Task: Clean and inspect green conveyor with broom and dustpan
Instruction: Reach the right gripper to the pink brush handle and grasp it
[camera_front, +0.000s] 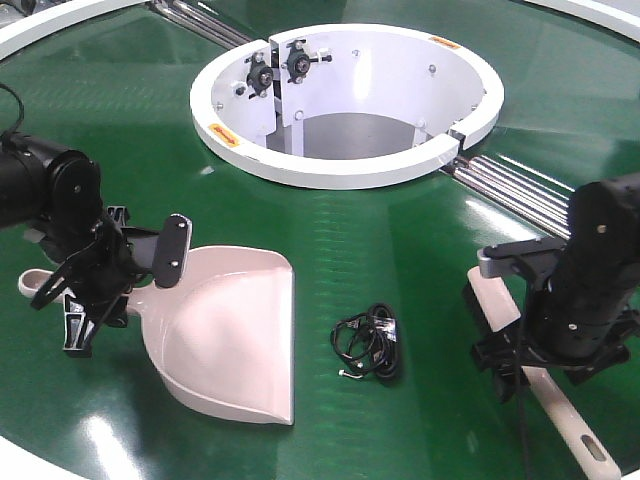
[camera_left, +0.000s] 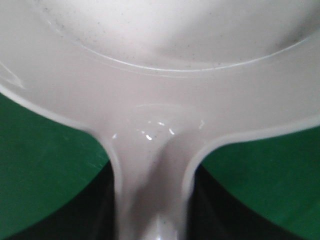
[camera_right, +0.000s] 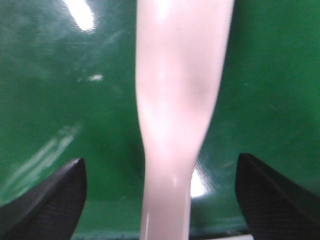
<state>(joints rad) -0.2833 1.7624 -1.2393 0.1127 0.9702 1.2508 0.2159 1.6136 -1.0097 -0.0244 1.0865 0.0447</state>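
Two tools lie on the green conveyor (camera_front: 400, 240), both on its near part. Nearest, at the right, is the broom (camera_front: 565, 420); its tapering handle with the slotted hole points to the near edge and its head lies beyond the right gripper. The right gripper (camera_right: 160, 167) stands over this handle with its fingers (camera_right: 75, 170) spread wide, one at each side and not touching it.

At the near left lies the dustpan (camera_front: 225, 330), with its flat lip turned to the right. The left gripper (camera_front: 122, 290) is at the neck of its handle. In the left wrist view, dark shapes press against both sides of the handle, so I judge it is pinched.

Between the tools lies a small bundle of black cable (camera_front: 368, 345).

Both tools look like thin, light and stiff plastic, smooth and probably slippery. I think the broom is best taken on the narrow part of the handle, with a firm closing, because the glossy belt gives little friction.

Farther away are the white ring-shaped hub (camera_front: 330, 170) and the silver rollers (camera_front: 510, 185).
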